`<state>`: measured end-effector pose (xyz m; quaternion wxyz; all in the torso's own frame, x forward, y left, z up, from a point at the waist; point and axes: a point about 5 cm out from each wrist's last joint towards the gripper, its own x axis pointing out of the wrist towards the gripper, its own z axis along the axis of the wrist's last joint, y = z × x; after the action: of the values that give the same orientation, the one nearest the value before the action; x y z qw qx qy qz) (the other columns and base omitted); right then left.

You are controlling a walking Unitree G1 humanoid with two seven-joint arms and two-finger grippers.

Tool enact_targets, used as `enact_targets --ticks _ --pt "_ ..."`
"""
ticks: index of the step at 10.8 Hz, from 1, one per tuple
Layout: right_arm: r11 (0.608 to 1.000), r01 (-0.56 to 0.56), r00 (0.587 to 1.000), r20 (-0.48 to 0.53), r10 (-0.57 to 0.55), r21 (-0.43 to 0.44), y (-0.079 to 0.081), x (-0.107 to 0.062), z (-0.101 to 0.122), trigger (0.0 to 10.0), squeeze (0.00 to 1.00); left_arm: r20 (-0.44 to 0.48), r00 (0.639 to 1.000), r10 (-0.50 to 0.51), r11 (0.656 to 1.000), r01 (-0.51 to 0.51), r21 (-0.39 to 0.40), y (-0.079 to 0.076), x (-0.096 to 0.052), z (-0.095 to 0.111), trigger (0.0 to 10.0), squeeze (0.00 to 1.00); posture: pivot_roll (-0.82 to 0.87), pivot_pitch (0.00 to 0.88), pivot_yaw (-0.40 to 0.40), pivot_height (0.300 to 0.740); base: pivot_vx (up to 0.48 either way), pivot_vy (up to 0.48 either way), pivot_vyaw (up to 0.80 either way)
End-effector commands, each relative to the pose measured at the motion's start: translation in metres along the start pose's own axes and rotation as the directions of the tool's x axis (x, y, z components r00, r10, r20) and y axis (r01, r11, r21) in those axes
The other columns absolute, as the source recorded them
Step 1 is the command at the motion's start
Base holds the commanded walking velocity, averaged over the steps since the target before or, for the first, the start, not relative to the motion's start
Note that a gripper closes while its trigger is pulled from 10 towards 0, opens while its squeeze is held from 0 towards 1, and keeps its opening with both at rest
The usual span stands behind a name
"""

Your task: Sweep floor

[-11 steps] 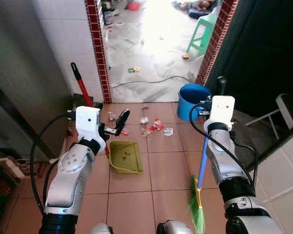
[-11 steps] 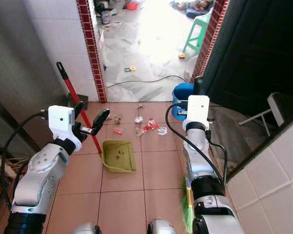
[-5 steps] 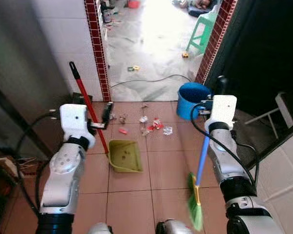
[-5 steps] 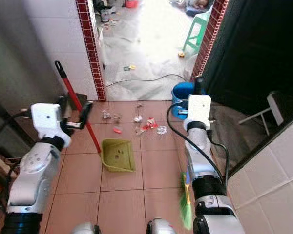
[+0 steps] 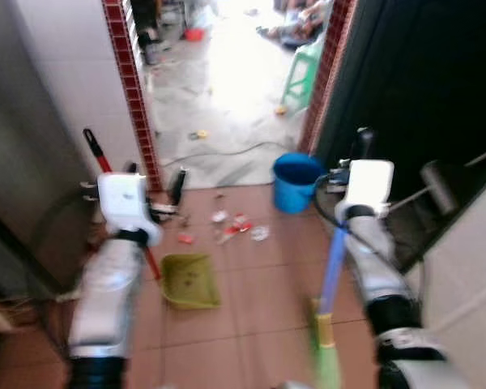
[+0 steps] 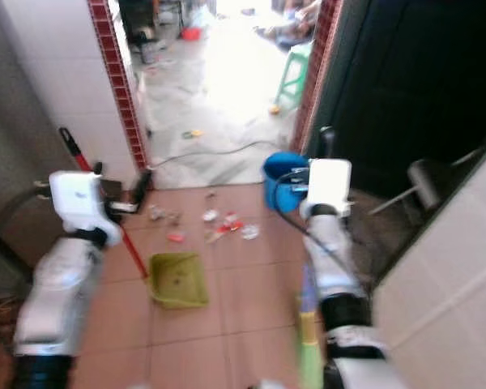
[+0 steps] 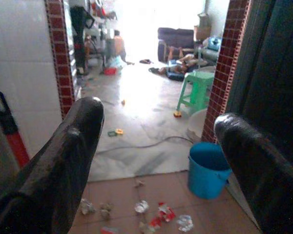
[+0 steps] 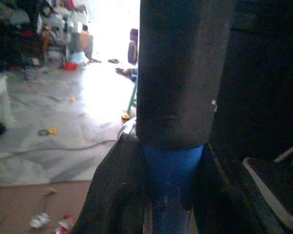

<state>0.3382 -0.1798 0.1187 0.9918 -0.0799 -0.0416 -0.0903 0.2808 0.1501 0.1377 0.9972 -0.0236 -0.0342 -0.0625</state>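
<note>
The right gripper (image 8: 168,195) is clamped on the blue handle of the broom (image 5: 330,271), its dark fingers (image 8: 115,195) pressed to either side of the shaft just under a dark grip cap; the head views show the handle dropping from that wrist to green bristles at 6 o'clock, blurred and cut off by the frame edge. The left gripper (image 7: 156,146) is wide apart and holds nothing, and between its fingers the wrist view looks through the brick-edged doorway. Just beside this arm, at 9 o'clock in the head views, a red handle (image 5: 97,154) slants down toward the green dustpan (image 5: 189,280) lying on the terracotta floor (image 5: 259,284). Scattered litter (image 5: 235,227) lies at 12 o'clock of the dustpan, with a blue bucket (image 5: 296,180) at its 2 o'clock. The head views are smeared, so the scraps cannot be identified; the left wrist view is sharper and also shows a green stool (image 7: 198,92) in the bright room.
</note>
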Motion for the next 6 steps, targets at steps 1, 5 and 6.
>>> enact_targets --ticks 1,5,6 --pt "1.0 -0.028 0.997 0.068 0.027 0.01 0.0102 0.0059 0.0171 10.0 0.0 0.003 0.999 0.044 0.999 -0.044 0.02 0.0095 -0.0004 0.0023 10.0 0.0 -0.02 0.0 -0.034 0.74 0.45 0.0 0.0" --pt "0.999 -0.053 0.996 0.075 0.053 0.001 0.0129 0.0059 0.0177 10.0 0.0 0.001 0.998 0.066 0.997 -0.066 0.027 0.0098 0.0019 0.0036 10.0 0.0 -0.01 0.0 -0.03 0.74 0.376 0.237 0.0" --pt "0.999 -0.054 0.996 0.076 0.055 -0.006 0.013 0.0064 0.018 10.0 0.0 -0.001 0.998 0.07 0.997 -0.07 0.034 0.01 0.0025 0.004 10.0 0.0 -0.01 0.0 -0.03 0.74 0.326 0.352 0.49"
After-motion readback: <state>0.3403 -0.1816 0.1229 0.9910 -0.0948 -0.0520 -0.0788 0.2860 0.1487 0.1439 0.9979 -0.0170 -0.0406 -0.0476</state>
